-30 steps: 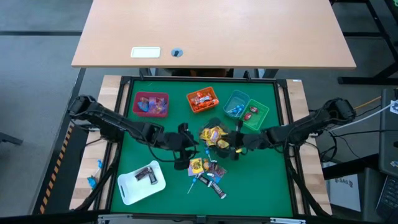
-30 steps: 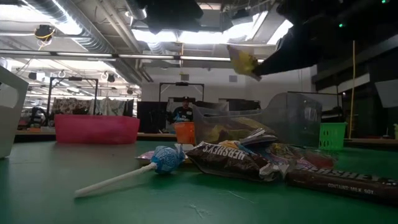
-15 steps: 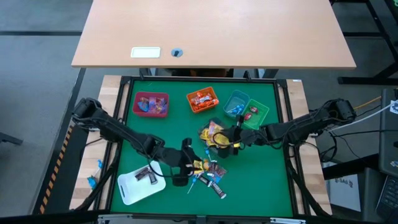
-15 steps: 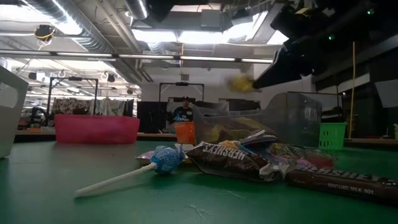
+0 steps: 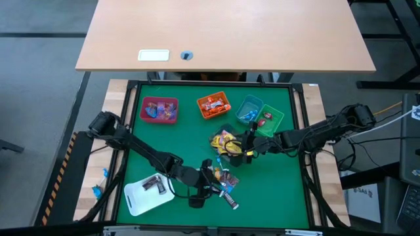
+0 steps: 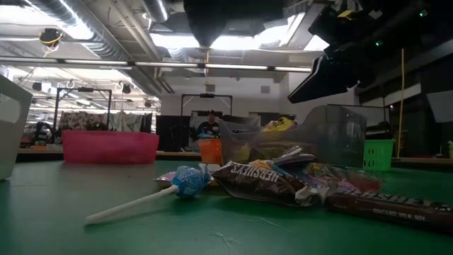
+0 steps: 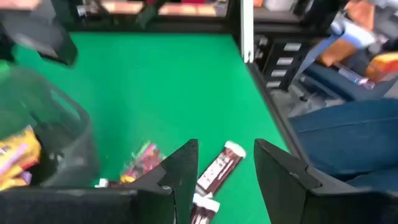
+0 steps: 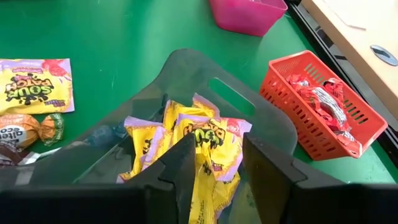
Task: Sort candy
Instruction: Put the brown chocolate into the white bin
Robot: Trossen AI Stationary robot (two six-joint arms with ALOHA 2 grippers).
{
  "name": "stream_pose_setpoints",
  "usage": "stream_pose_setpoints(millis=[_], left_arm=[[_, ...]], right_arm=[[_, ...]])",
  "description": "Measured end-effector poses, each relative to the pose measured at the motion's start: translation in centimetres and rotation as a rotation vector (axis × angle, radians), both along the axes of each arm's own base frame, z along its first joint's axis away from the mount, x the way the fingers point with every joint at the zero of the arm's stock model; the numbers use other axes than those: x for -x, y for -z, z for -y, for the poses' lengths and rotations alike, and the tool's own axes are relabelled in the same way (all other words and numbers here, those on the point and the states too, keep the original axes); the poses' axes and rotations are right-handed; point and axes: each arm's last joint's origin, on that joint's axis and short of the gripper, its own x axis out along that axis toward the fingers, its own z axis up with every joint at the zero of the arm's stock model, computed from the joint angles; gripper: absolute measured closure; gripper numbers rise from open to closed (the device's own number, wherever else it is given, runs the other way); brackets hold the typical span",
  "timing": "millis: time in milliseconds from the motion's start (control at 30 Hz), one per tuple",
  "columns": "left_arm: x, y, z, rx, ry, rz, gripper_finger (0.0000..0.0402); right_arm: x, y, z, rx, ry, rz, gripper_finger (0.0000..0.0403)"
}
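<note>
Below the right gripper, fingers now parted, yellow packets dropped into the clear bin, left gripper, spread and empty, moved over a chocolate bar.

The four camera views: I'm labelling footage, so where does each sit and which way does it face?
High: overhead, straight down; both arms over the green mat.
Low: mat level, facing the room; lollipop close, arms overhead.
Left wrist: left gripper, open, above a chocolate bar.
Right wrist: right gripper, open, above the clear bin of yellow packets.
Shared: high and right wrist show the orange basket.
</note>
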Motion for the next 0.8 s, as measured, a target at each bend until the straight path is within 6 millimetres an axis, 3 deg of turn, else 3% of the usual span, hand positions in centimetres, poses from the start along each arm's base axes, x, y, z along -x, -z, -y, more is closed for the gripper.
stream_pose_setpoints(millis=[333, 800], left_arm=[[-1.0, 5.2, 0.6, -0.094, 0.034, -0.112, 0.0257], [-0.5, 8.2, 0.2, -0.28, 0.101, -0.252, 0.0257]], right_arm=[[0.0, 0.0, 0.0, 0.0, 0.0, 0.001, 0.0269], [0.0, 0.0, 0.0, 0.0, 0.0, 0.001, 0.027]])
